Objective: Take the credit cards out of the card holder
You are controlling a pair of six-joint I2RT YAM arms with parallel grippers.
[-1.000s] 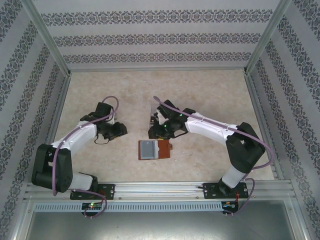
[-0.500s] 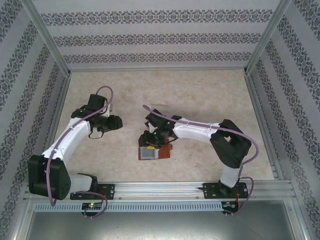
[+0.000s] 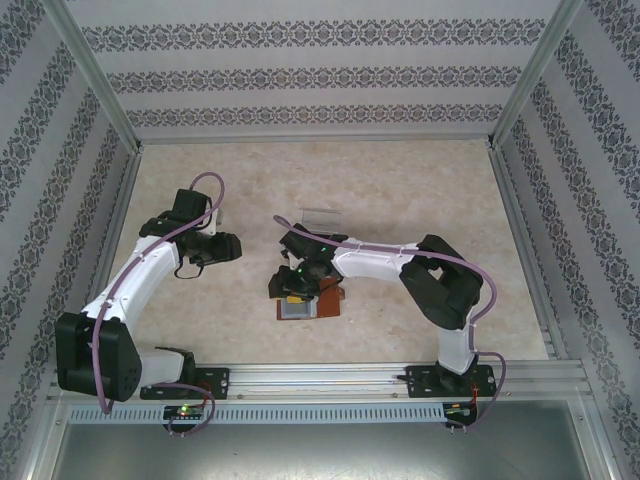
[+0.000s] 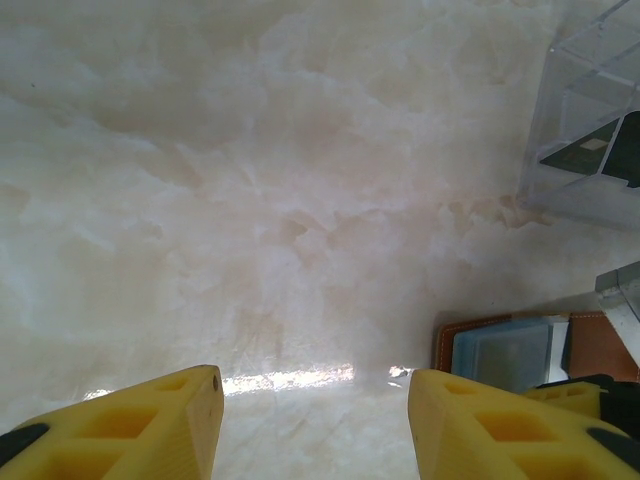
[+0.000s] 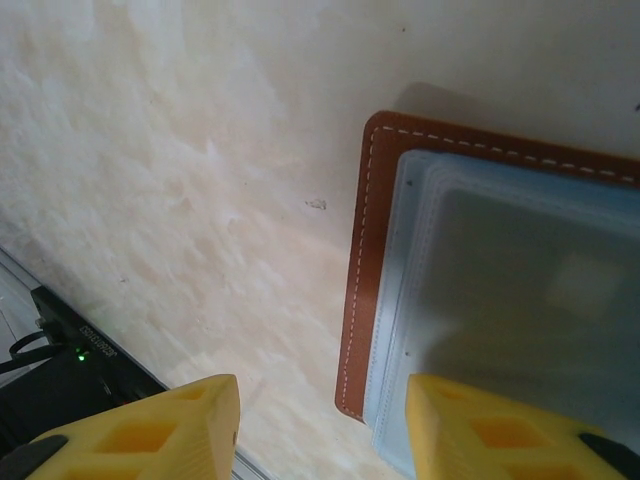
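Swinging left, the right end effector (image 3: 290, 285) now hangs over the left edge of the card holder (image 3: 312, 303), jaws half-parted and empty. The left end effector (image 3: 232, 247), equally parted, has retreated left of it. The credit cards (image 5: 520, 300) seemingly remain inside.

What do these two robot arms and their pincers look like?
Both arms have white shells with black joints: the left arm and the right arm. A purple cable loops along each. The left gripper and right gripper have chunky yellow fingers with hollow pockets.
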